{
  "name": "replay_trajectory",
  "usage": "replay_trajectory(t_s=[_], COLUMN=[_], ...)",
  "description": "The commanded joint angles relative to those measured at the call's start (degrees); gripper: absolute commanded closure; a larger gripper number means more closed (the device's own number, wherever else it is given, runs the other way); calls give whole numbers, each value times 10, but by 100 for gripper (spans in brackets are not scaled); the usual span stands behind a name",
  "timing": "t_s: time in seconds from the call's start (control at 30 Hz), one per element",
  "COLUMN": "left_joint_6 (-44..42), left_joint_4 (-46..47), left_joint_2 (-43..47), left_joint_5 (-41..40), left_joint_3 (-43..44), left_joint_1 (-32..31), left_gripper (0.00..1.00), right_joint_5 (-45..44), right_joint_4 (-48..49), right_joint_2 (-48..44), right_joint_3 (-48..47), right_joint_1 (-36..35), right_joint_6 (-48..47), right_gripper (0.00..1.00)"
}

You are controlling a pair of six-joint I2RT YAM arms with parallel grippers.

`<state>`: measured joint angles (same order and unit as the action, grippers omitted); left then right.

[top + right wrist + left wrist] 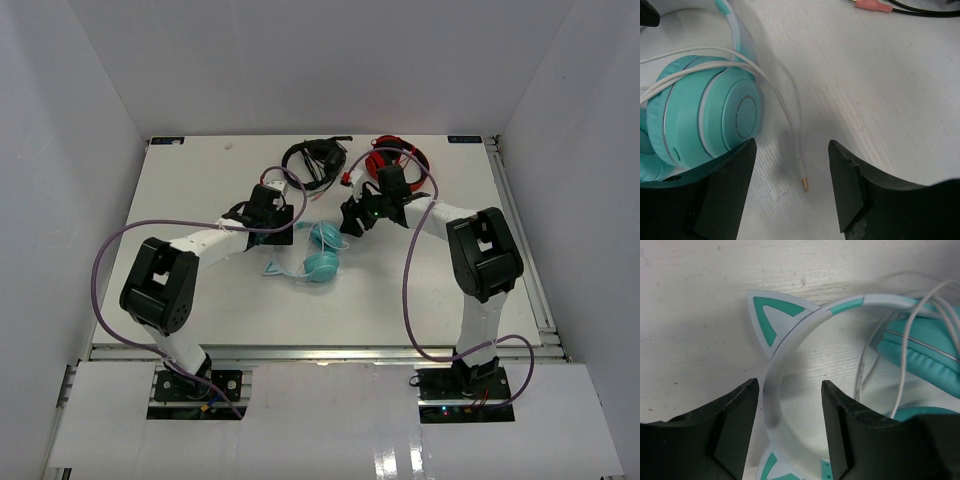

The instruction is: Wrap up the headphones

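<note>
The teal headphones (322,256) lie on the white table (200,190) between my two grippers. My left gripper (287,222) stands open just to their left. In the left wrist view its jaws (789,386) straddle the pale headband (771,405) without closing on it; a cat ear (771,316) sits just beyond, and an ear cup (925,352) with loops of white cable (904,345) lies to the right. My right gripper (356,220) is open too. Between its jaws (792,146) the cable's gold plug tip (804,185) rests loose on the table beside the ear cup (715,125).
Black headphones (312,160) and red headphones (400,158) lie at the back of the table, close behind the grippers. A pink plug (872,6) on a black lead shows at the top of the right wrist view. White walls enclose the table on three sides.
</note>
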<state>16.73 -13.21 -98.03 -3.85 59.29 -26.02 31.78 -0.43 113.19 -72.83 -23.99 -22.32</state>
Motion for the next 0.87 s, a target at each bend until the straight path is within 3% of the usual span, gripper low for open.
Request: replay_trajectory(t_s=[0.0, 0.13, 0.2, 0.33, 0.4, 0.6, 0.73, 0.83], left_joint_6=[12, 6, 4, -8, -26, -40, -33, -32], left_joint_4=[-37, -48, -51, -55, -40, 47, 30, 14], left_joint_2=[51, 113, 150, 275, 380, 690, 772, 773], left_joint_5=[21, 72, 80, 79, 106, 200, 194, 191], left_joint_3=[46, 53, 49, -9, -80, -295, -328, -323], left_joint_1=[1, 1, 1, 1, 1, 0, -1, -1], left_gripper=[28, 7, 3, 3, 2, 2, 2, 2], right_joint_5=[-66, -91, -94, -153, -185, -270, -323, -339], right_joint_4=[-6, -35, -53, -128, -157, -90, -38, -37], right_joint_2=[-105, -182, -223, -321, -372, -563, -639, -665], right_joint_3=[13, 51, 69, 100, 123, 274, 333, 344], right_joint_1=[18, 37, 43, 49, 51, 52, 53, 62], right_joint_6=[14, 10, 11, 43, 55, 72, 133, 153], right_gripper=[27, 8, 2, 8, 10, 10, 10, 10])
